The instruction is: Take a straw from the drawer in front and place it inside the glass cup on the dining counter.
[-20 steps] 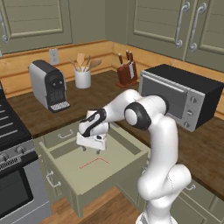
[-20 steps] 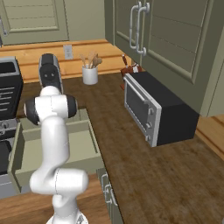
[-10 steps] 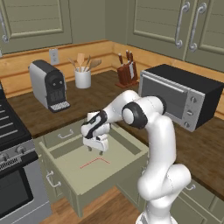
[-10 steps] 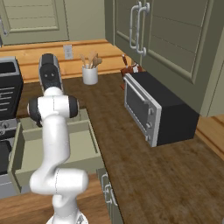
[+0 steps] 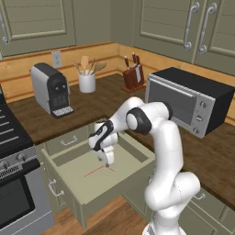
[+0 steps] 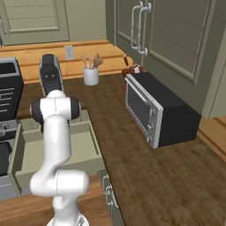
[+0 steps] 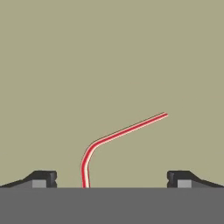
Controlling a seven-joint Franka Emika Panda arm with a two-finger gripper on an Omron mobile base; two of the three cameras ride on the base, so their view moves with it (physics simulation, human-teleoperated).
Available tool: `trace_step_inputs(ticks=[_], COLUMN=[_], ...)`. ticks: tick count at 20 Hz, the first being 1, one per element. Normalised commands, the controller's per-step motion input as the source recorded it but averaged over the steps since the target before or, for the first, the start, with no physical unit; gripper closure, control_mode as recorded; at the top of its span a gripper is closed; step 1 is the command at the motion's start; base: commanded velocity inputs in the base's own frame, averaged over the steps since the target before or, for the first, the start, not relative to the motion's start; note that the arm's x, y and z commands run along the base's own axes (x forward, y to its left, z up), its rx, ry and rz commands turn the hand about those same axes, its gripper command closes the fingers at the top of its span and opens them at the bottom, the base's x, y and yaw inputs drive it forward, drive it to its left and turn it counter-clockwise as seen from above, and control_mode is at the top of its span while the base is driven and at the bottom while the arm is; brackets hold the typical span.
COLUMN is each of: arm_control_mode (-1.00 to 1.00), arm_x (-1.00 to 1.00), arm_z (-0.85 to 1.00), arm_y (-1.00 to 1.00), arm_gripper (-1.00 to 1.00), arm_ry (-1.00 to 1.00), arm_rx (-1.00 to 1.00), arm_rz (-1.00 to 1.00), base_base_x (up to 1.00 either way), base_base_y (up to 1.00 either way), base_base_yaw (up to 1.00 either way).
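Note:
The drawer point(image 5: 115, 192) stands pulled open below the worktop, and its pale inside floor point(image 7: 109, 61) fills the hand view. A thin red straw point(image 5: 98, 170) with a bent end lies flat on that floor. My gripper point(image 5: 108, 161) hangs inside the drawer, pointing down, just above the straw's far end. In the hand view the straw point(image 7: 127, 130) runs from between my fingertips point(image 7: 43, 177) up to the right, and the gripper point(image 7: 111, 178) is open with nothing held. The drawer point(image 6: 81, 145) also appears behind my arm in the right base view. The glass cup and the dining counter are out of view.
A stove point(image 5: 13, 183) stands left of the drawer. On the worktop sit a coffee machine point(image 5: 49, 89), a white crock of wooden spoons point(image 5: 86, 81), a knife block point(image 5: 133, 75) and a toaster oven point(image 5: 190, 101). The drawer walls stand well clear of the gripper.
The gripper has come down a little deeper into the drawer, closer to the straw. Its jaws stay wide open, and the straw has not moved.

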Motion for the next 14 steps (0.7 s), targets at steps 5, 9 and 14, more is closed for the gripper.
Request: trace_step_inputs(ticks=[5,9,14], arm_control_mode=[-1.0,-1.0,-1.0], arm_x=[0.01,0.0,0.0], arm_z=[-0.19,-0.17,-0.19], arm_y=[0.0,0.0,0.0], arm_gripper=[-1.0,-1.0,-1.0], arm_ry=[0.0,-0.02,-0.07], arm_rx=[-0.03,-0.08,-0.13], arm_rz=[-0.23,-0.23,-0.23], base_base_x=[0.0,0.0,0.0], base_base_y=[0.0,0.0,0.0], base_base_yaw=[0.0,0.0,0.0])
